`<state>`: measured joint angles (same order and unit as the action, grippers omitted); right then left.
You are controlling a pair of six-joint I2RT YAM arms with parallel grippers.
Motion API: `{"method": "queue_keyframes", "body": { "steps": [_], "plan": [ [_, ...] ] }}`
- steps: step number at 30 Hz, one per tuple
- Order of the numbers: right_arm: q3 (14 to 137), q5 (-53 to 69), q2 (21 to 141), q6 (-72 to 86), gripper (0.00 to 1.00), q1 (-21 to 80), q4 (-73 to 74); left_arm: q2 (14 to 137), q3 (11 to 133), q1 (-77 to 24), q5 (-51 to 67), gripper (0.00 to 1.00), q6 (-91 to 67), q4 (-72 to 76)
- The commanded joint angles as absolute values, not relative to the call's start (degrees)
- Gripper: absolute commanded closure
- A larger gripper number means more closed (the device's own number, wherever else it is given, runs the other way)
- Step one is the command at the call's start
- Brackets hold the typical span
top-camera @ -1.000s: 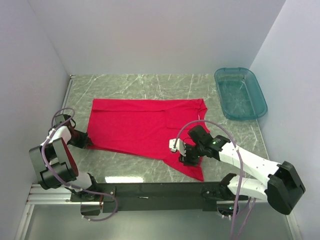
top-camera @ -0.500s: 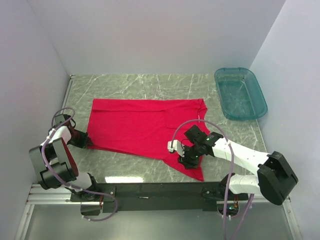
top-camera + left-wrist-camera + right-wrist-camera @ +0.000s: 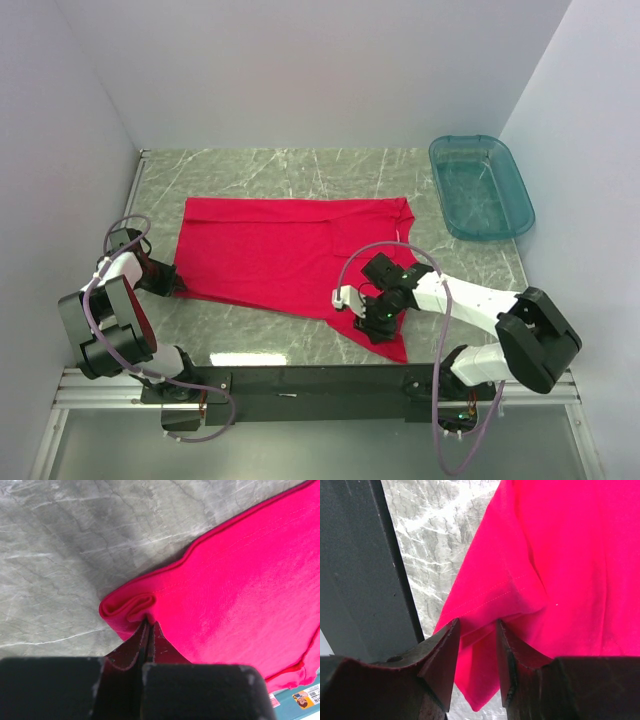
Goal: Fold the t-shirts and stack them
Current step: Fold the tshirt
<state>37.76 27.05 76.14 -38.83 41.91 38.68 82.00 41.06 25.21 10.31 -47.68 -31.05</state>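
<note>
One red t-shirt (image 3: pixel 280 255) lies spread flat on the marble table, its near right corner hanging toward the front edge. My left gripper (image 3: pixel 176 283) sits at the shirt's near left corner. In the left wrist view that gripper (image 3: pixel 148 625) is shut on a bunched fold of the red t-shirt (image 3: pixel 240 580). My right gripper (image 3: pixel 374 322) is low over the near right corner. In the right wrist view its jaws stand apart, and the gripper (image 3: pixel 477 623) straddles a hemmed fold of the t-shirt (image 3: pixel 560 555) without pinching it.
A teal see-through tub (image 3: pixel 480 187) stands at the back right, and its edge (image 3: pixel 300 700) shows in the left wrist view. The black base rail (image 3: pixel 300 382) runs along the near edge, and that rail (image 3: pixel 365 570) is close beside the right gripper. White walls enclose the table.
The right gripper has come down a little and toward the front edge at the shirt's near right corner and its jaws have narrowed slightly. The left gripper and the shirt have not moved.
</note>
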Motion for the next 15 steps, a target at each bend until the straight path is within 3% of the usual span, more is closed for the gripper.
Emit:
{"method": "queue_keyframes", "body": {
  "steps": [1,6,10,15],
  "plan": [
    [41.0,27.6,77.4,-38.7,0.59,42.5,39.4,81.0,41.1,25.5,11.1,1.00,-46.9,-30.1],
    [41.3,29.1,76.2,-38.8,0.70,42.8,39.6,81.0,41.1,25.5,11.1,1.00,-46.8,-30.1],
    [41.7,30.2,74.4,-39.0,0.99,43.6,40.3,81.0,41.2,25.6,11.1,1.00,-46.8,-30.0],
    [41.9,33.5,69.0,-39.9,1.00,45.7,41.7,81.0,41.3,25.6,11.1,1.00,-46.8,-30.1]
  ]
}}
